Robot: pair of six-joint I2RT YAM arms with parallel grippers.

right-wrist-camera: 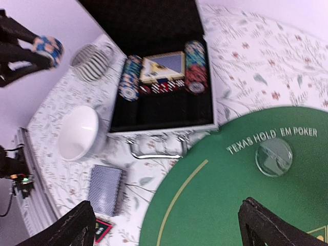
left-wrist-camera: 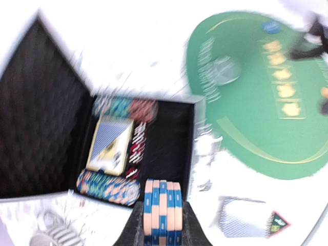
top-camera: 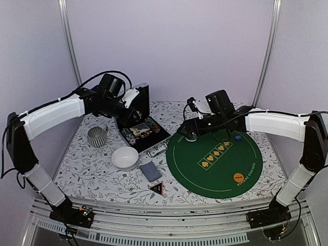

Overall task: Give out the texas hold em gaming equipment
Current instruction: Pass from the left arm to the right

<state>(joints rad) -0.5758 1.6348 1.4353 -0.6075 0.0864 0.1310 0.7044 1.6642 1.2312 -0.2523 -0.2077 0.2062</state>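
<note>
Lower centre of the frame, our left claw (left-wrist-camera: 162, 231) grips a stack of poker chips (left-wrist-camera: 162, 202) just under the open case (left-wrist-camera: 171, 148) rim. Our right claw (right-wrist-camera: 171, 230) gapes wide above the green mat (right-wrist-camera: 220, 205) edge.

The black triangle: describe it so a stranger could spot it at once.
Start at the round green mat on the right of the floral table. Off the mat's near-left edge lies a grey-blue card deck; the black triangle sits just nearer the front edge. It alone is three-cornered, with a red edge.
</note>
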